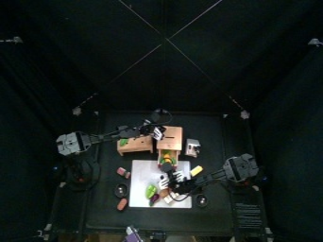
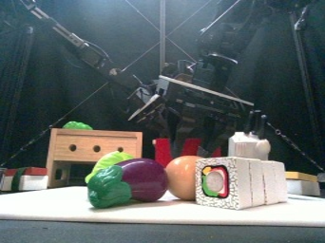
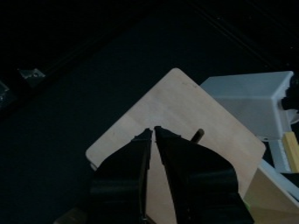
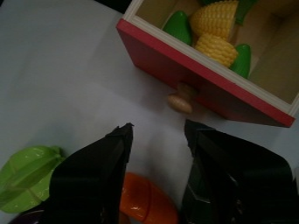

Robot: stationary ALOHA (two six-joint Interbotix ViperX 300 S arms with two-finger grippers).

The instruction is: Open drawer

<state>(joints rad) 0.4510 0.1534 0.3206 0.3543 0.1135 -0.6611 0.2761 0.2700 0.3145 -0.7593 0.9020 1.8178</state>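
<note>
The drawer unit (image 1: pixel 142 143) is a tan wooden box behind the white board; in the front view it (image 2: pixel 79 146) stands in the middle. Its red-fronted drawer (image 4: pixel 198 74) stands pulled out, with toy corn (image 4: pixel 219 24) and green pieces inside. A small wooden knob (image 4: pixel 179 102) sticks out of the red front. My right gripper (image 4: pixel 158 144) is open, over the board a short way in front of the knob, touching nothing. My left gripper (image 3: pixel 158 144) is over the unit's flat tan top (image 3: pixel 176 101), with its jaws close together.
The white board (image 1: pixel 142 180) carries toy food: a purple eggplant with green leaves (image 2: pixel 127 180), an orange ball (image 2: pixel 184 176), a sushi roll (image 2: pixel 241 182) and a green lettuce (image 2: pixel 248 144). Small blocks (image 1: pixel 121 189) lie left of the board.
</note>
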